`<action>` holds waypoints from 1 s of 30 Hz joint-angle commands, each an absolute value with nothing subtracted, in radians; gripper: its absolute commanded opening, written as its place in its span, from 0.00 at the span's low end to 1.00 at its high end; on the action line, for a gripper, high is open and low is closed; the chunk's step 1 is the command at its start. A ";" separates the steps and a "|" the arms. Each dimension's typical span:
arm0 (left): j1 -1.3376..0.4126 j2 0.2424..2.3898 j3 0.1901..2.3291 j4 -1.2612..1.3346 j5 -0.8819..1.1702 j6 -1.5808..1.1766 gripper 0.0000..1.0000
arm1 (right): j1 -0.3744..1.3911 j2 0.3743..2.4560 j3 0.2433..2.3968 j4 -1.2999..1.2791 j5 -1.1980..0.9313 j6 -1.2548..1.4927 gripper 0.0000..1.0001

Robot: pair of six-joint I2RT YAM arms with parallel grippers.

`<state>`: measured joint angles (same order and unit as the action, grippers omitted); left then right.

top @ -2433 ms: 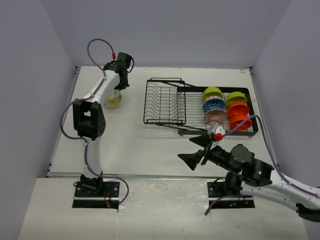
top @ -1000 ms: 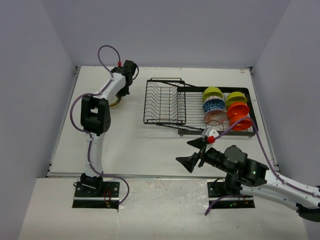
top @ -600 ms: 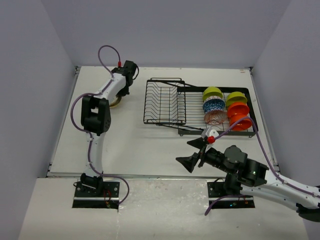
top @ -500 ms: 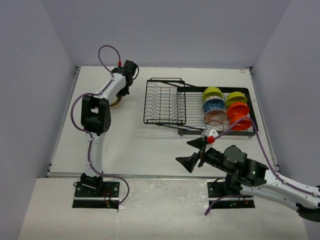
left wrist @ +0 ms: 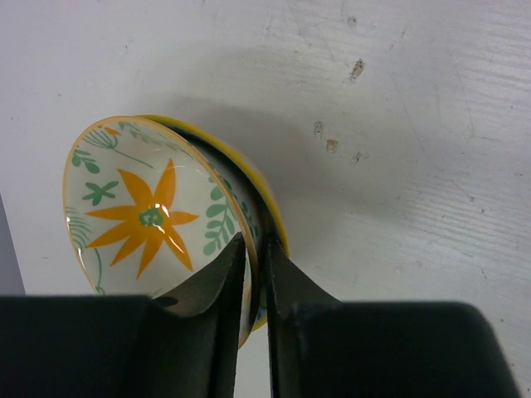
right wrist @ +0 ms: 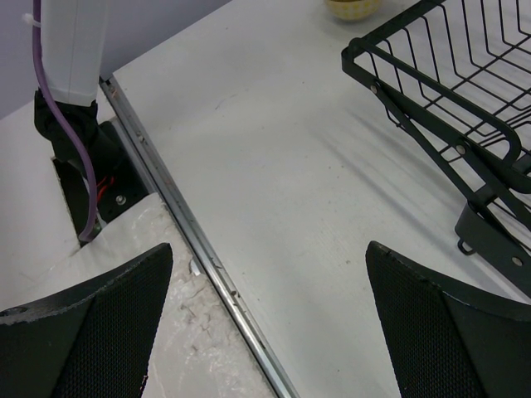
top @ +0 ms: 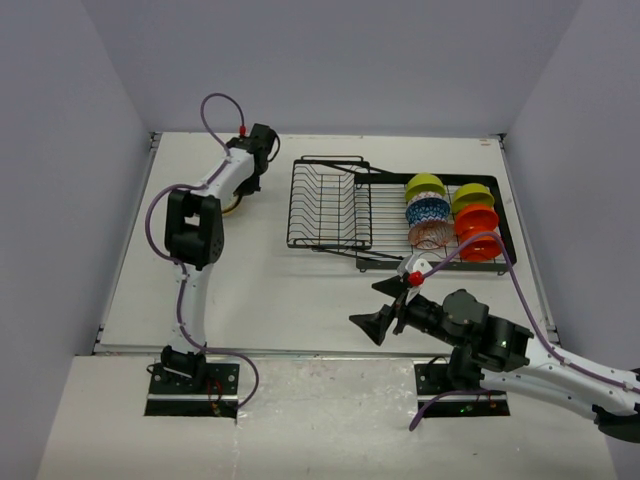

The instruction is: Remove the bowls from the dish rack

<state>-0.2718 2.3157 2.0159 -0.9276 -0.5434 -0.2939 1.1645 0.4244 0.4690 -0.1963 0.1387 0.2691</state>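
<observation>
A cream floral bowl [left wrist: 149, 220] with an orange flower inside is held by my left gripper over another bowl at the far left, tilted on its side; it lies partly under my left arm [top: 232, 206]. My left gripper [left wrist: 255, 242] straddles its rim, one finger inside and one outside, pressed close. Left of the black wire dish rack [top: 330, 210], my left gripper [top: 246, 185] points down. The rack's flat section holds lime green [top: 425, 185], blue-patterned [top: 428, 210], pinkish-patterned [top: 431, 236] and orange [top: 478, 221] bowls. My right gripper [top: 374, 305] hangs wide open and empty near the front edge [right wrist: 267, 250].
The rack's raised basket corner [right wrist: 431, 91] stands farther back than my right gripper. A metal strip [right wrist: 191, 240] marks the table's near edge. The left arm's base [right wrist: 75, 166] lies at the near left. Grey walls enclose the table.
My left arm has come down with the floral bowl in its gripper. My right gripper has drifted a little toward the near left, still open.
</observation>
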 commanded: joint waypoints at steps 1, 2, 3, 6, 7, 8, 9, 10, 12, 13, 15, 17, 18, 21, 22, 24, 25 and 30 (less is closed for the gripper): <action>-0.281 2.304 2.033 -0.900 -0.584 -0.273 0.18 | 1.164 0.419 0.463 -0.155 0.137 0.258 0.99; -0.281 2.303 2.034 -0.902 -0.589 -0.275 0.18 | 1.163 0.422 0.463 -0.155 0.135 0.258 0.99; -0.281 2.301 2.034 -0.905 -0.592 -0.276 0.19 | 1.163 0.423 0.465 -0.156 0.137 0.258 0.99; -0.281 2.280 2.033 -0.919 -0.609 -0.287 0.27 | 1.163 0.423 0.463 -0.156 0.138 0.258 0.99; -0.281 2.261 2.031 -0.917 -0.607 -0.288 0.31 | 1.163 0.423 0.462 -0.155 0.137 0.258 0.99; -0.281 2.250 2.028 -0.916 -0.597 -0.290 0.32 | 1.163 0.420 0.462 -0.152 0.137 0.258 0.99; -0.281 2.234 2.028 -0.914 -0.592 -0.291 0.36 | 1.163 0.420 0.462 -0.152 0.135 0.258 0.99; -0.281 2.227 2.031 -0.914 -0.588 -0.293 0.38 | 1.163 0.420 0.462 -0.150 0.133 0.256 0.99; -0.281 2.208 2.033 -0.917 -0.574 -0.293 0.43 | 1.163 0.423 0.460 -0.150 0.137 0.256 0.99; -0.281 2.200 2.036 -0.919 -0.565 -0.296 0.43 | 1.163 0.425 0.462 -0.150 0.137 0.255 0.99; -0.281 2.194 2.036 -0.919 -0.558 -0.296 0.43 | 1.163 0.423 0.462 -0.150 0.137 0.255 0.99; -0.281 2.186 2.036 -0.920 -0.557 -0.295 0.43 | 1.163 0.422 0.459 -0.150 0.137 0.255 0.99; -0.281 2.184 2.036 -0.920 -0.555 -0.295 0.43 | 1.163 0.420 0.460 -0.150 0.137 0.255 0.99; -0.281 2.189 2.048 -0.933 -0.557 -0.301 0.40 | 1.164 0.414 0.459 -0.149 0.133 0.253 0.99; -0.281 2.180 2.046 -0.934 -0.552 -0.308 0.36 | 1.163 0.413 0.457 -0.149 0.133 0.253 0.99; -0.282 2.161 2.040 -0.931 -0.545 -0.316 0.36 | 1.164 0.414 0.457 -0.149 0.133 0.253 0.99; -0.282 2.148 2.022 -0.924 -0.538 -0.319 0.36 | 1.163 0.414 0.456 -0.147 0.133 0.253 0.99; -0.282 2.048 1.958 -0.891 -0.485 -0.336 0.36 | 1.163 0.434 0.459 -0.146 0.141 0.253 0.99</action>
<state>-0.2775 2.1666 1.9778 -0.9222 -0.5156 -0.3077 1.1645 0.4225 0.4599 -0.1932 0.1387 0.2680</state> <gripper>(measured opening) 0.364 0.987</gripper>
